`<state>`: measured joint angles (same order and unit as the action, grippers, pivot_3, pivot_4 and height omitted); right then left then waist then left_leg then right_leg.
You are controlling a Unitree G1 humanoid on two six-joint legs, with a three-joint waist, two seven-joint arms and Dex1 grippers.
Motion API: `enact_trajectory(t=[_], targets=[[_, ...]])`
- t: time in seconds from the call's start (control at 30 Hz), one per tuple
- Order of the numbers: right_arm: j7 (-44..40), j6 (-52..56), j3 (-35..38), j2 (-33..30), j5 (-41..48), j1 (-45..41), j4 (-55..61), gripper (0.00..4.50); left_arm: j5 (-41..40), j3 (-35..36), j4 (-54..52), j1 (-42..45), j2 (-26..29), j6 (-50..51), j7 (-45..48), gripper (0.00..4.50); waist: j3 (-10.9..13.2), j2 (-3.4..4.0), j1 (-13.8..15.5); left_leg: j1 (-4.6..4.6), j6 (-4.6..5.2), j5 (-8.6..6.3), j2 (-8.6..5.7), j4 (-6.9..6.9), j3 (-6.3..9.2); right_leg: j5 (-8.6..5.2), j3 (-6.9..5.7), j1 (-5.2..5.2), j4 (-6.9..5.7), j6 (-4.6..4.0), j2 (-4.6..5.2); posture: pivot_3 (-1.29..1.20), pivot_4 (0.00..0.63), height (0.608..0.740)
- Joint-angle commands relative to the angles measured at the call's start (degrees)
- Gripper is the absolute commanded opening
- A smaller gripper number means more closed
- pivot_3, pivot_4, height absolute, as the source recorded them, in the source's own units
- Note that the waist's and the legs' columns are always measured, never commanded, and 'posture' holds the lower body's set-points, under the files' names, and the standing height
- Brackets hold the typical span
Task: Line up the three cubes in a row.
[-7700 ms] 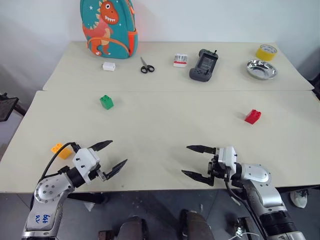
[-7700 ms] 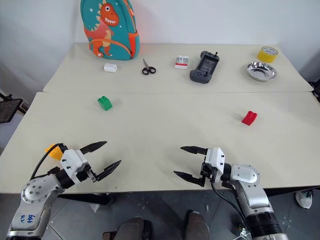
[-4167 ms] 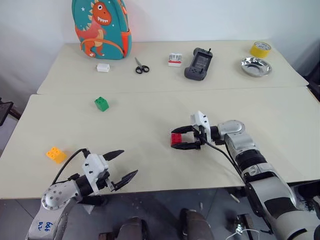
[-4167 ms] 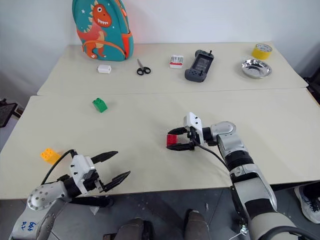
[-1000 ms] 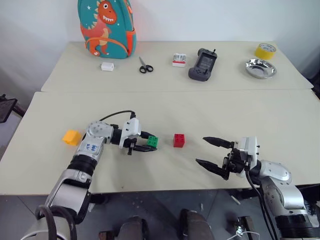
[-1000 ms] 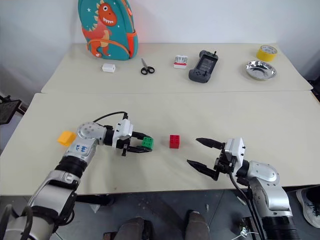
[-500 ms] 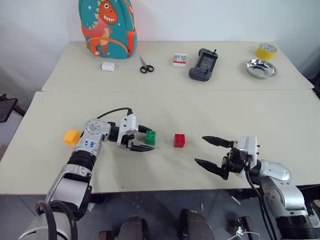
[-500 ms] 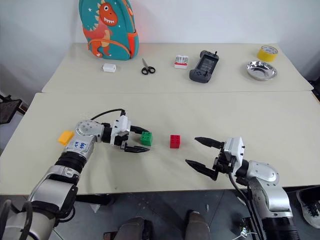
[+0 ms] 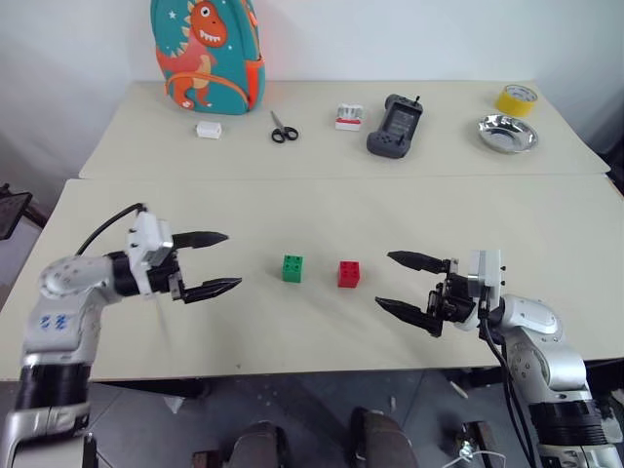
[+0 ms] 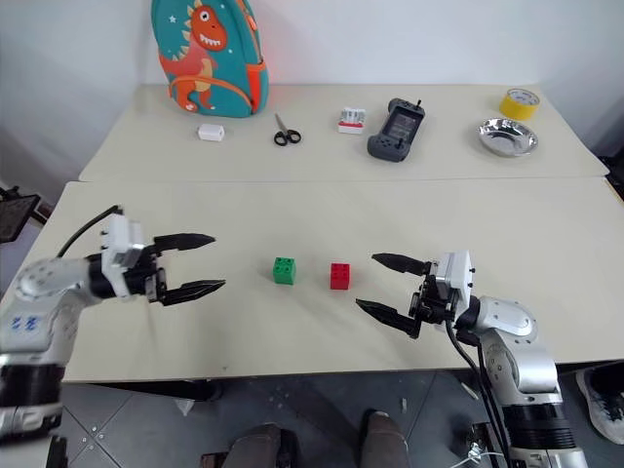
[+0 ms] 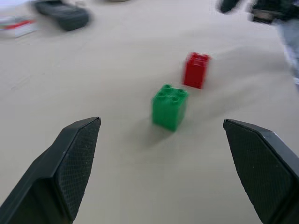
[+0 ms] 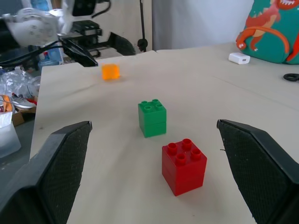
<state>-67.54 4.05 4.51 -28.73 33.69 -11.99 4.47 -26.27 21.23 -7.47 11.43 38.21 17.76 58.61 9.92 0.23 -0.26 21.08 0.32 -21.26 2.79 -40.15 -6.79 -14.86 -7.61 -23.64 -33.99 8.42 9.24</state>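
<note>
Sitting free on the front table (image 9: 546, 210), the green cube (image 9: 292, 268) now rests just beside the red cube (image 9: 349, 274), at its 9 o'clock, the two apart by a narrow gap. A second ago our left gripper (image 9: 216, 261) was clamped on the green one; it has since let go and drawn back toward 9 o'clock, jaws spread wide and empty. Our right gripper (image 9: 409, 282) waits at the red cube's 3 o'clock, jaws likewise spread, holding nothing. We judge two of three placed. The yellow-orange cube (image 12: 110, 71) lies under the left gripper's body, and we expect to fetch it next.
</note>
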Motion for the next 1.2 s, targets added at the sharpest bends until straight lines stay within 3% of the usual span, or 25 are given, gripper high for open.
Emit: enact_trajectory(t=[0.03,0.27,0.33,0.47,0.57,0.73,0.83,0.93,1.03,1.2], targets=[[-0.9,-1.3,-0.3,1.8,1.8,-2.1,1.6,4.5,-1.4,14.2,-8.2,-8.8,-6.6,-0.6,-15.7,4.48,0.0,0.0,0.0,-0.04,0.0,0.0,0.0,-0.01,-0.02,0.0,0.04,0.01,-0.01,0.0,0.01,0.0,0.15,0.74],[-4.9,-4.2,-2.2,3.8,0.5,-5.4,-2.0,4.5,-1.0,25.3,-8.4,-25.8,-14.7,-6.9,-23.9,4.48,0.0,-0.14,0.4,-0.04,-0.01,-0.04,0.01,0.0,-0.03,-0.01,-0.03,0.02,-0.01,-0.02,0.0,0.0,0.15,0.74],[-5.4,-4.4,-2.3,4.0,0.4,-6.0,-2.7,4.5,-5.0,27.4,-9.0,-28.9,-16.0,-4.4,-25.0,4.48,-0.1,-0.18,0.7,-0.03,0.0,-0.04,0.01,-0.05,0.01,-0.02,-0.03,0.06,-0.01,-0.04,0.0,0.0,0.15,0.74],[-5.8,-3.9,-2.4,3.8,0.5,-6.5,-3.2,4.5,-5.7,26.1,-12.1,-32.6,-16.4,-4.3,-25.4,4.48,-0.1,-0.21,0.4,-0.05,0.01,-0.05,0.01,-0.05,-0.02,-0.03,0.01,0.04,-0.02,-0.08,0.01,0.0,0.15,0.74],[-6.4,-3.6,-2.9,3.7,0.2,-6.6,-3.7,4.5,-6.0,22.7,-14.4,-30.4,-15.4,-3.3,-26.7,4.48,-0.1,-0.21,0.4,-0.04,0.0,-0.06,0.01,-0.05,0.0,-0.03,-0.01,0.03,-0.03,-0.08,0.01,0.0,0.15,0.74],[-6.6,-2.6,-3.6,3.7,-0.1,-7.4,-3.8,4.5,-4.3,17.5,-11.9,-24.6,-4.5,8.9,-29.3,4.48,-0.1,-0.21,0.0,-0.07,-0.02,-0.04,0.01,-0.04,-0.03,-0.04,0.0,-0.03,-0.17,-0.1,0.0,0.0,0.15,0.74],[-6.6,-2.1,-3.6,3.3,-0.1,-8.1,-4.2,4.5,-11.5,16.1,-11.1,-19.9,9.7,29.1,-26.5,4.48,-0.1,-0.25,0.0,-0.06,-0.03,-0.05,0.01,0.03,-0.04,-0.04,0.01,-0.06,-0.16,-0.1,0.0,0.0,0.15,0.74],[-6.6,-2.2,-3.5,3.4,-0.3,-8.2,-4.5,4.5,-13.1,11.3,-6.1,-11.9,21.9,40.0,-23.5,4.48,-0.1,-0.26,0.1,-0.04,-0.06,-0.04,0.04,0.06,-0.07,-0.06,0.04,-0.14,-0.21,-0.13,-0.02,0.0,0.15,0.74],[-6.5,-2.7,-3.9,3.8,-0.8,-7.6,-4.4,4.5,-9.0,2.7,3.7,-0.6,27.4,42.1,-23.4,4.48,0.0,-0.14,0.2,-0.09,-0.07,-0.05,0.01,0.12,-0.13,-0.06,0.04,-0.13,-0.17,-0.12,-0.02,0.0,0.15,0.74],[-4.9,-2.7,-4.1,4.6,-1.0,-6.5,-2.7,4.5,-3.6,-11.7,14.5,13.3,30.0,44.9,-19.3,4.48,0.0,-0.09,-0.6,-0.1,-0.19,-0.04,0.01,0.27,-0.25,-0.07,0.02,-0.27,-0.24,-0.13,-0.09,0.0,0.15,0.74]])
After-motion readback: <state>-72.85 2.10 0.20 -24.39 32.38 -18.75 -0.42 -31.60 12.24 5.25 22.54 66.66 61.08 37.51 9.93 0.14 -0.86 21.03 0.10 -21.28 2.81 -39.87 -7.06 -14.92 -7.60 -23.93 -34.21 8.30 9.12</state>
